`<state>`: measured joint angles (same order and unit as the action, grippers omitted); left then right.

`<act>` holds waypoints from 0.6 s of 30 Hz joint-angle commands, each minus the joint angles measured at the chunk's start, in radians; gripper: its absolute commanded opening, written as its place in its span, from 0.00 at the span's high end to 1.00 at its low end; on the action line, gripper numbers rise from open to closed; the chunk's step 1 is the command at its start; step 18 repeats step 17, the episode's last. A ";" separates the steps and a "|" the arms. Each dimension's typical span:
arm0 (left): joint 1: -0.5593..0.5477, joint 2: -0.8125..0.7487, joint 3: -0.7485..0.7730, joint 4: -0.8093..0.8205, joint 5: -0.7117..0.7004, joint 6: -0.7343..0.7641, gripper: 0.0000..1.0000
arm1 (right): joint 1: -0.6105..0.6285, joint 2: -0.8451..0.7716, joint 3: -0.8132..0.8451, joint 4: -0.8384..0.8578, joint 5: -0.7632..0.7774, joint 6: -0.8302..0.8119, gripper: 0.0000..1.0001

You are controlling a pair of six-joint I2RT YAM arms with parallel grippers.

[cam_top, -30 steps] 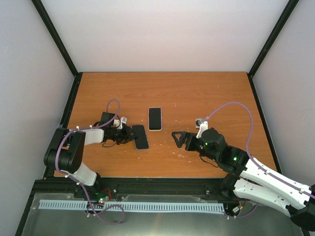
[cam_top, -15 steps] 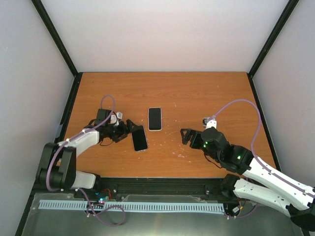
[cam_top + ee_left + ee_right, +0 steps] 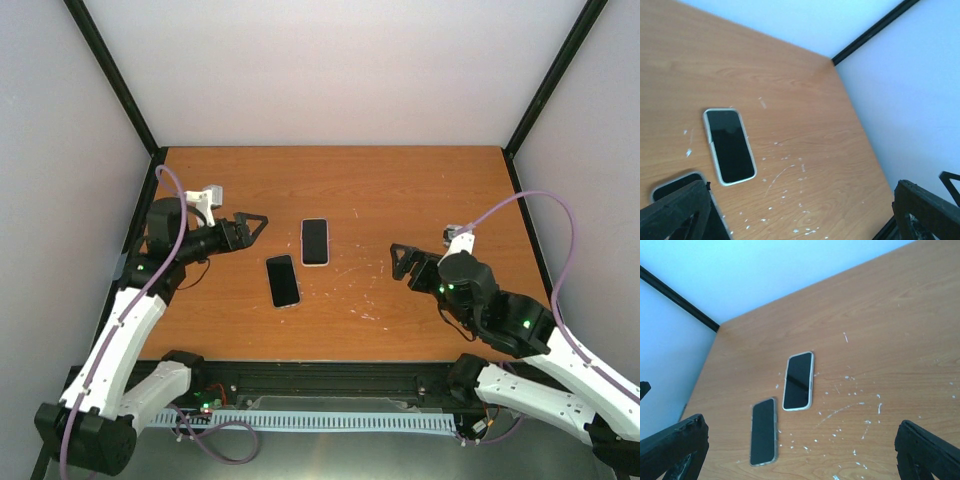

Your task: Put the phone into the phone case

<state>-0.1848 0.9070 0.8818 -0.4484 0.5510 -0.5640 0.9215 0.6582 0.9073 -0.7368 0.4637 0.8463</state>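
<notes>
left gripper (image 3: 254, 226) has released the phone (image 3: 283, 280) and withdrawn.

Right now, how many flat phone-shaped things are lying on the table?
2. The light-rimmed item lies near the middle of the table; the darker item lies closer to the near edge, left of it, not touching. None seems hidden.

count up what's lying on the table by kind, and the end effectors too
phone-shaped flat items: 2, the pale-rimmed one and the grey-rimmed one, apart; phone versus case unclear
end effectors: 2, left end effector and right end effector, both open and empty
total: 4
</notes>
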 commanded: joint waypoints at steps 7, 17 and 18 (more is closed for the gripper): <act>0.006 -0.185 0.003 0.072 0.096 -0.027 0.01 | 0.004 -0.104 0.115 -0.075 0.025 -0.072 0.00; 0.007 -0.187 -0.029 0.062 0.090 -0.025 0.01 | 0.004 -0.138 0.058 -0.052 0.007 -0.044 0.00; 0.007 -0.187 -0.029 0.062 0.090 -0.025 0.01 | 0.004 -0.138 0.058 -0.052 0.007 -0.044 0.00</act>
